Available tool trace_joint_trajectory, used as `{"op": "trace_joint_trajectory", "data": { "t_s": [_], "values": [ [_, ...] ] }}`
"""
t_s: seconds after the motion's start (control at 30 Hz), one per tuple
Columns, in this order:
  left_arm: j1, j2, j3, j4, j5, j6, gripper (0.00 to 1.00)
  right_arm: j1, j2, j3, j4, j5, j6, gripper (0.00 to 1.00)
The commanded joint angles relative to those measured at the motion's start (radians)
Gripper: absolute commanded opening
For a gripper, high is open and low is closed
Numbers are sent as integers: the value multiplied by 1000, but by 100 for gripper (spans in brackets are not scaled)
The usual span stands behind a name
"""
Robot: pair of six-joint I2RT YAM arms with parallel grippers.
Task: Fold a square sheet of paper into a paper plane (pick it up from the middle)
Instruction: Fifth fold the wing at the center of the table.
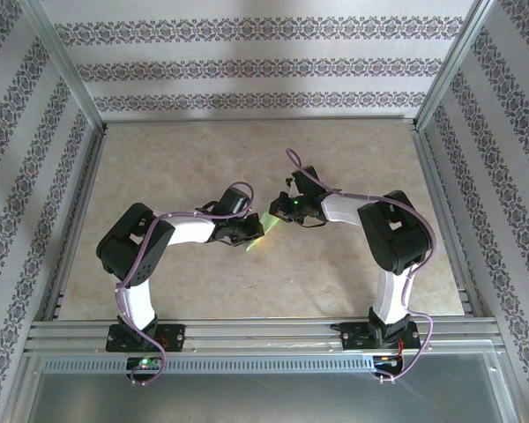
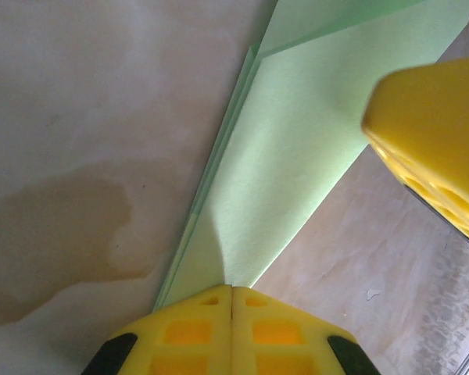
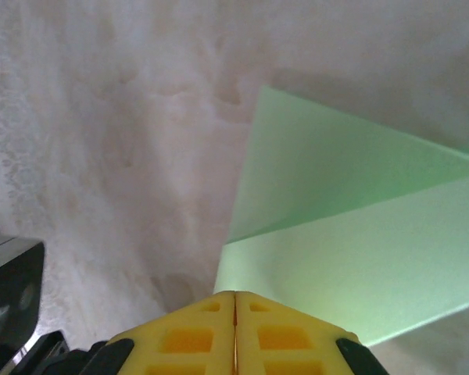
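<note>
The light green sheet of paper [image 1: 258, 233] is folded into layers and lies on the table between the two arms. My left gripper [image 2: 233, 287] is shut on its narrow lower end, and the long folded flap [image 2: 289, 156] runs up and away from the yellow fingertips. My right gripper [image 3: 234, 293] is shut too, with its tips at the edge of the paper [image 3: 352, 250]. One of its yellow fingers [image 2: 434, 148] shows at the paper's right edge in the left wrist view. In the top view the left gripper [image 1: 249, 231] and right gripper [image 1: 278, 211] meet at mid-table.
The beige table [image 1: 185, 167] has a brownish stain [image 2: 62, 226] under the paper. Metal frame posts [image 1: 441, 79] and patterned walls [image 1: 256, 66] enclose the sides and back. A metal rail [image 1: 264, 335] runs along the near edge by the arm bases.
</note>
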Motion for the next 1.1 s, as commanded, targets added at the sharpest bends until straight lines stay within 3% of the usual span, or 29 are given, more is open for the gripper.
{"op": "trace_joint_trajectory", "data": {
  "t_s": [0.0, 0.3, 0.4, 0.8, 1.07],
  "values": [
    [11, 10, -15, -137, -44, 24, 0, 3, 33, 40, -9, 3, -5, 7],
    [10, -13, 25, -124, 13, 34, 0, 3, 99, 33, -46, 30, -5, 7],
    [11, -21, 68, -97, 50, 50, 4, 3, 113, 33, -61, 33, -5, 6],
    [17, 83, 122, -88, 22, 59, 8, 2, 126, 35, -103, 46, -5, 6],
    [17, 75, 47, -111, 31, 73, 8, -5, 127, 41, -153, 67, -11, 5]
  ]
}}
